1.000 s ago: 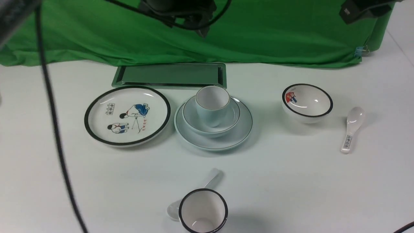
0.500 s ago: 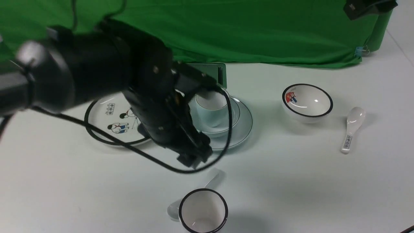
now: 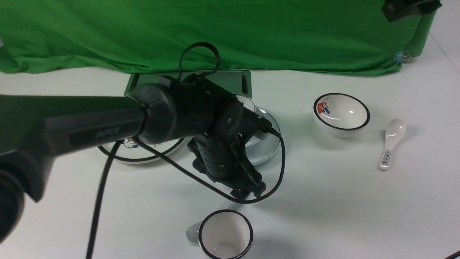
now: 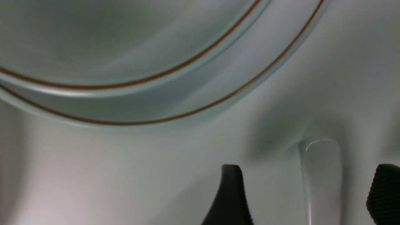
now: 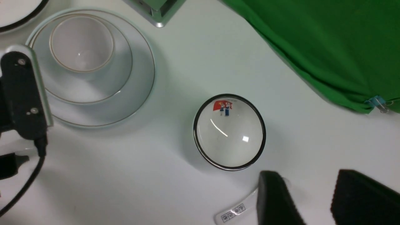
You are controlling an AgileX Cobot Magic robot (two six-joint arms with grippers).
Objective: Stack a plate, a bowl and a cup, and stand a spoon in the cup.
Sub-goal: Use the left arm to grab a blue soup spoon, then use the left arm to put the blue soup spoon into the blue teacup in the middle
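I count two plates, the plain pale plate (image 5: pixel 140 87) and a black-rimmed cartoon plate (image 3: pixel 133 151); two bowls, the plain bowl (image 5: pixel 122 78) and a picture bowl (image 3: pixel 341 113); two cups, the pale blue-green cup (image 5: pixel 81 43) and a black-rimmed cup (image 3: pixel 225 233); two spoons, the plain spoon (image 4: pixel 322 175) and a printed spoon (image 3: pixel 390 144); one metal tray (image 3: pixel 233 81), one green cloth (image 3: pixel 287 36), one clip (image 3: pixel 400 56).

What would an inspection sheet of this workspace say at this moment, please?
Surface: white table, no spills seen.
Job's things: cup in bowl, bowl on plate; spoon lies flat on the table, not yet in the cup.
Clutter: picture plate, picture bowl, printed spoon, black-rimmed cup, metal tray.
End effectors: left end effector open, low, astride the spoon's handle; right end effector open, empty, held high.
Cables: black cable loops beside the left wrist, over the table.
Surroundings: green cloth behind, with a clip at its corner.
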